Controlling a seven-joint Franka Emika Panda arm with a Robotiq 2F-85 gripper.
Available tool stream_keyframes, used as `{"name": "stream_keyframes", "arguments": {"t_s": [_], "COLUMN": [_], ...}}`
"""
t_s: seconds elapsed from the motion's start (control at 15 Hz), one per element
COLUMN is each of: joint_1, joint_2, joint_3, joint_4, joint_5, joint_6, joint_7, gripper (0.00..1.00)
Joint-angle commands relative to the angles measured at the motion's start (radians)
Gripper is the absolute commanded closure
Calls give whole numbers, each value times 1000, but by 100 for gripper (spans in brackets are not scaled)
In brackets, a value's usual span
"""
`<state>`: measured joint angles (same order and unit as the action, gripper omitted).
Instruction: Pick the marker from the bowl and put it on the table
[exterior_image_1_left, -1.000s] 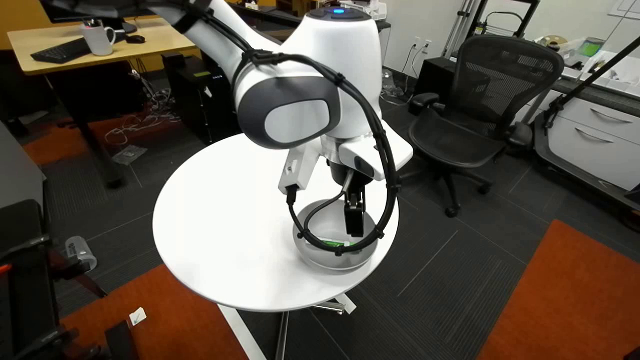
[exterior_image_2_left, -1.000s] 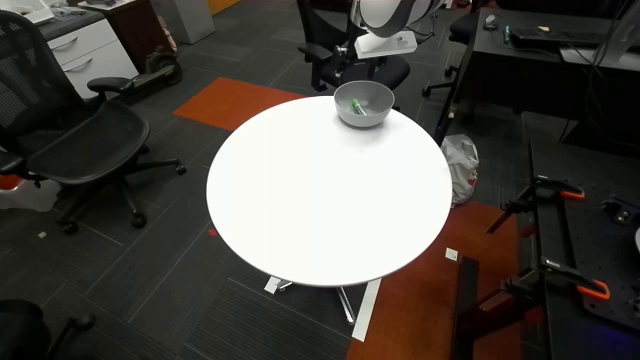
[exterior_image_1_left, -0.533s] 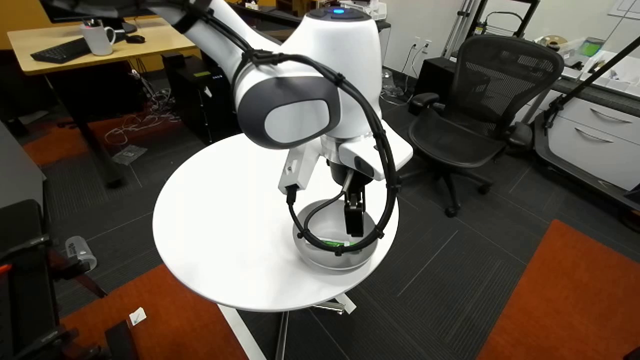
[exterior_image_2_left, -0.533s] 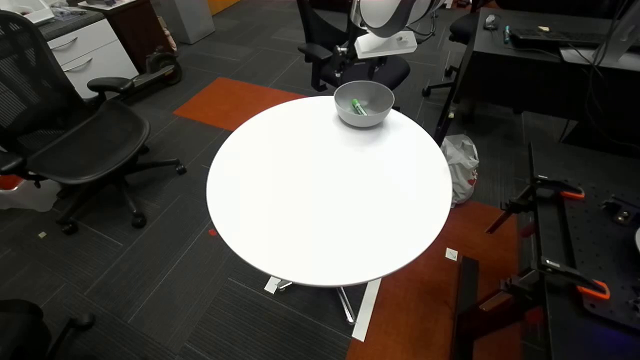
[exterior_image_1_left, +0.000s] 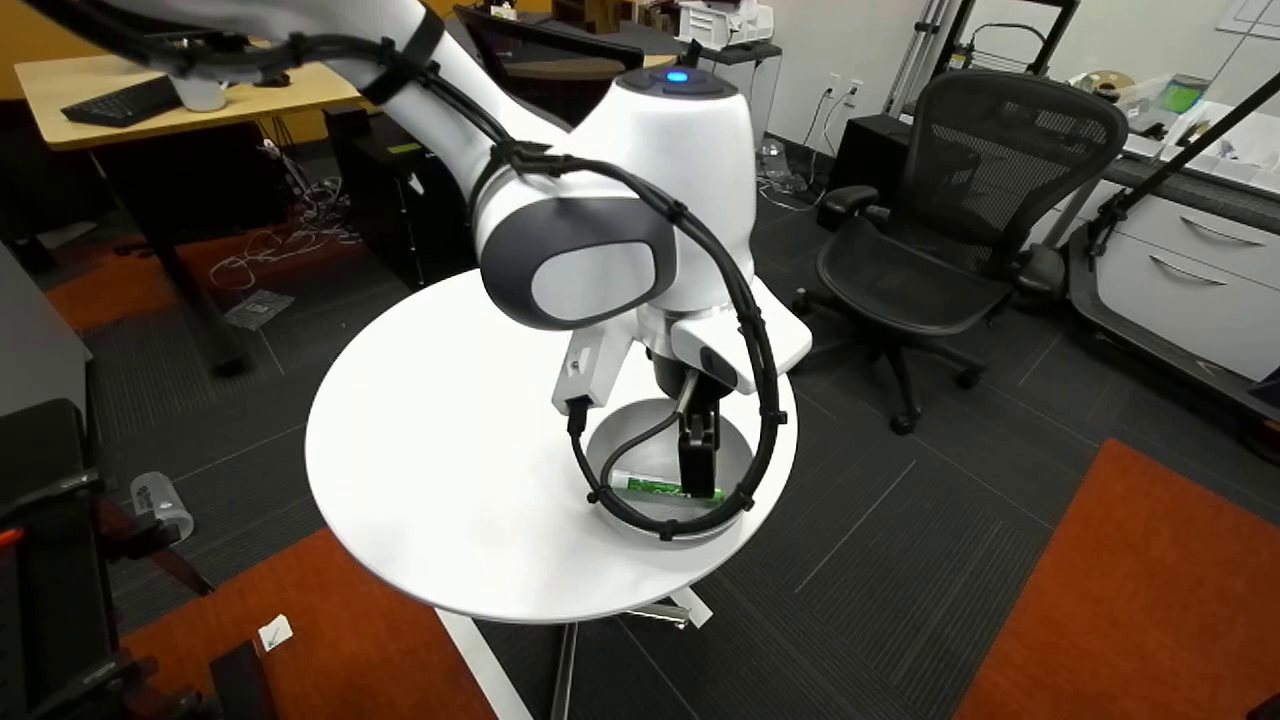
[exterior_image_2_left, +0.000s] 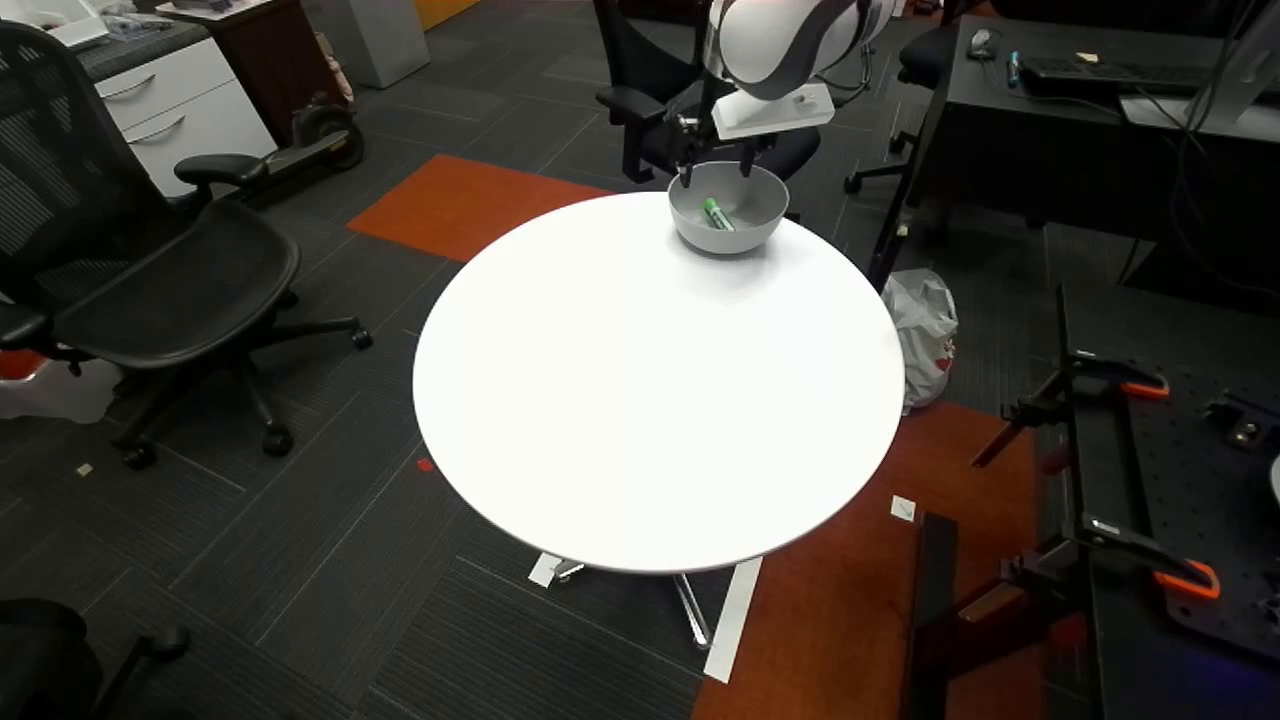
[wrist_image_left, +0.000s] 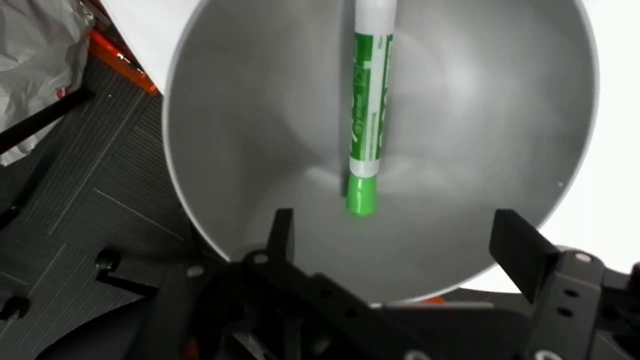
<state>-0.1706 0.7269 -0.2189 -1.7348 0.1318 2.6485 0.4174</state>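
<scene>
The end effector (wrist_image_left: 392, 230) (spread apart) is hanging near the marker (wrist_image_left: 369, 107); if descending this wide, we are risking knocking the bowl (wrist_image_left: 480, 150).

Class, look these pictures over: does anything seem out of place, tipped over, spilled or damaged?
Nothing looks spilled or damaged: the bowl stands upright on the table with the marker inside. One oddity, in an exterior view: a see-through container on the floor, apparently lying on its side rather than standing.

In both exterior views the smooth, round white table (exterior_image_2_left: 650, 400) carries a deep grey bowl (exterior_image_2_left: 757, 210), which stands upright on it, near the edge.
</scene>
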Motion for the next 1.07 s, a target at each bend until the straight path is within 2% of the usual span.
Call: {"name": "stream_keyframes", "arguments": {"t_s": [0.0,0.47,0.53,0.67,1.0], "joint_1": [11,16,16,19,15], "joint_2": [57,133,143,160,182], "joint_3": [-19,-33,-34,-40,-38], "joint_4": [61,142,153,175,209], "joint_5": [7,-4,-7,-11,-8], "joint_6": [-50,-130,-137,-156,-171], "joint_7": [18,25,24,31,30], "gripper": [0,0,25,34,72]}}
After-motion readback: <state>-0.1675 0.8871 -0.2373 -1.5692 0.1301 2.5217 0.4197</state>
